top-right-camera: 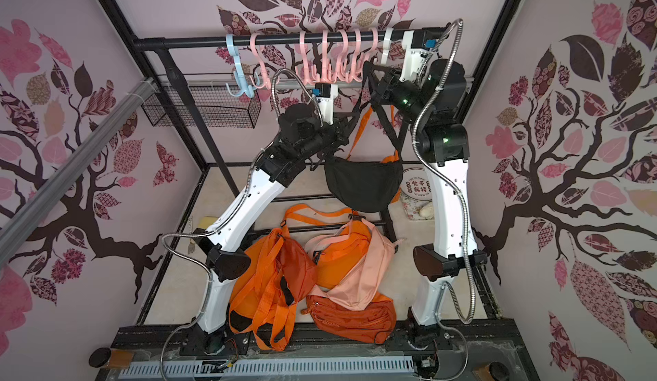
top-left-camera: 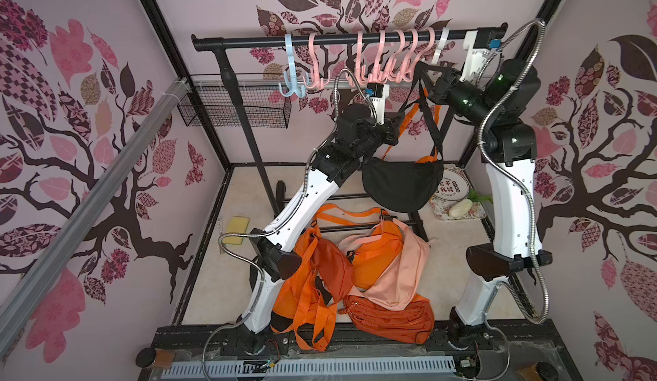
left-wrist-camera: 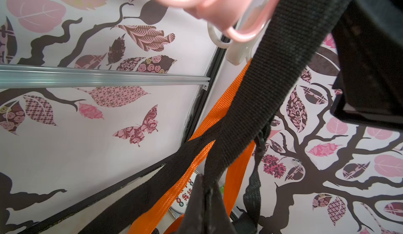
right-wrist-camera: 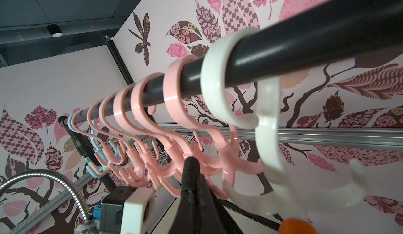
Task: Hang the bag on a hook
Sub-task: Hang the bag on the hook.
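1. The left tool was clenched on the black strap.
2. The right tool pinched the same strap just beside the pink hooks.
3. The black bag hung from that strap below the rail, above the orange bags.

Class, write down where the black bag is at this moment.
In both top views the black bag hangs in mid-air, right of centre, below the pink hooks on the rail and above the pile of orange bags.
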You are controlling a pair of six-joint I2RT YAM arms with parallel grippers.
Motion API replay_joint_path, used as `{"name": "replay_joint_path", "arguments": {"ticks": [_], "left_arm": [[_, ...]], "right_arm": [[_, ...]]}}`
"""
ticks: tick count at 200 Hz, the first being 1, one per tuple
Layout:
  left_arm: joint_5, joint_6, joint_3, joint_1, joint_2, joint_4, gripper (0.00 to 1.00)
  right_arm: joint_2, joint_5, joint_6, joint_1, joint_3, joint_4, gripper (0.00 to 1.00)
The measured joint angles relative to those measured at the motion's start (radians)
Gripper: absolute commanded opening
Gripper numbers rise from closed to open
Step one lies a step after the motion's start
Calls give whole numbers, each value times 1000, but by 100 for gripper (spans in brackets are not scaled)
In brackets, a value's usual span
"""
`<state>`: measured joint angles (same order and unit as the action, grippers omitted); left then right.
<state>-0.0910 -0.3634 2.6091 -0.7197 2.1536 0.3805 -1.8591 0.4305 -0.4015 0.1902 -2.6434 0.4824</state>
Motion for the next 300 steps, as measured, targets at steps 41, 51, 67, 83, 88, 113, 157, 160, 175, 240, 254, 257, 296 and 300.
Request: {"name": "replay_joint_path", "arguments": {"ticks": [41, 51, 67, 83, 88, 113, 157, 160, 175, 240, 254, 257, 296, 300], "left_arm": [[31, 20, 0, 2, 0, 12, 0], [37, 22, 0, 3, 0, 13, 0], [37, 21, 0, 4, 0, 13, 0], [35, 16, 0, 4, 0, 10, 0], [35, 13, 0, 4, 0, 9, 0], [35, 0, 0, 4, 0, 1, 0], [65, 5, 0, 4, 0, -7, 0], [67, 6, 0, 4, 0, -8, 0], [83, 8, 0, 4, 0, -13, 0], [88, -14, 0, 4, 0, -53, 0], [78, -27, 0, 3, 0, -60, 0], [77, -29, 0, 3, 0, -61, 0], [50, -54, 0, 2, 1, -81, 0], [49, -55, 0, 1, 2, -82, 0]], "right_arm": [[0, -40, 13, -3, 6, 16, 0], [0, -51, 18, -3, 6, 17, 0], [0, -74, 28, -4, 6, 22, 0], [0, -93, 39, -5, 6, 23, 0], [0, -97, 41, -6, 6, 23, 0], [0, -109, 44, -8, 6, 21, 0], [2, -130, 47, -9, 6, 22, 0], [2, -131, 47, -9, 6, 22, 0], [2, -140, 45, -12, 6, 23, 0], [26, -149, 46, -28, 32, 27, 0], [43, -150, 47, -30, 47, 28, 0], [47, -151, 47, -30, 48, 30, 0], [72, -154, 50, -29, 63, 30, 0], [72, -153, 50, -29, 63, 29, 0]]}}
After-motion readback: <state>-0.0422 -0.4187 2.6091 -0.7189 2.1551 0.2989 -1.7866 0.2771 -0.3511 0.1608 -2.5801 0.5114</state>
